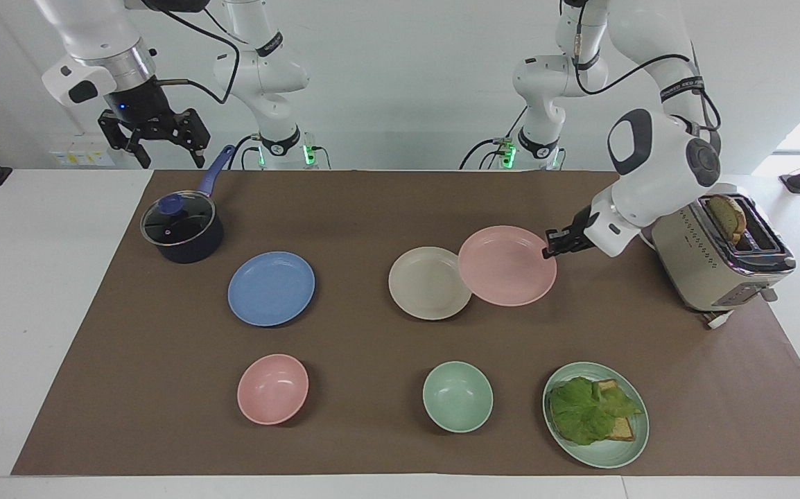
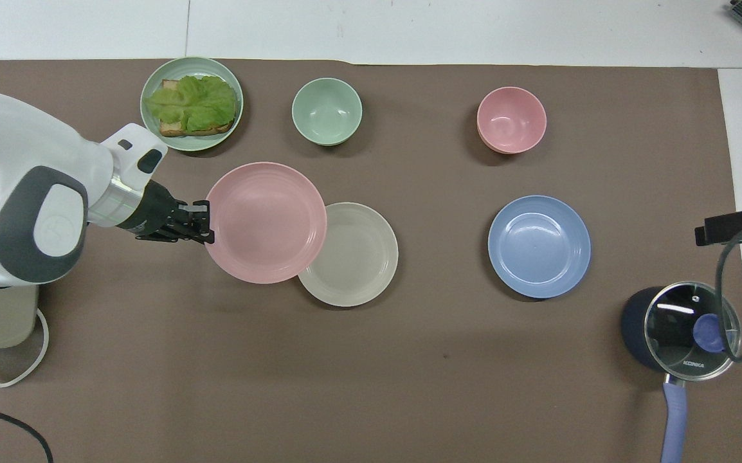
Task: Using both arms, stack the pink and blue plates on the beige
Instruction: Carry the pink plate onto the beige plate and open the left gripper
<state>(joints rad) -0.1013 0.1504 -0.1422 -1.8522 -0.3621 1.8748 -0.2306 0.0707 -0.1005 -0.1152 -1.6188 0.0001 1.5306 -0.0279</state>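
My left gripper [image 1: 551, 247] [image 2: 207, 223] is shut on the rim of the pale pink plate [image 1: 507, 265] [image 2: 266, 222] and holds it level in the air, its edge overlapping the beige plate [image 1: 426, 283] [image 2: 355, 257] at the middle of the mat. The blue plate [image 1: 271, 288] [image 2: 539, 246] lies flat on the mat toward the right arm's end. My right gripper [image 1: 154, 138] hangs open, high over the table's edge beside the saucepan, and waits.
A lidded dark saucepan [image 1: 182, 229] [image 2: 679, 328] sits near the right arm. A beige toaster [image 1: 719, 262] with bread stands at the left arm's end. A pink bowl [image 1: 272, 388], a green bowl [image 1: 457, 396] and a green plate with lettuce and bread [image 1: 595, 414] line the row farthest from the robots.
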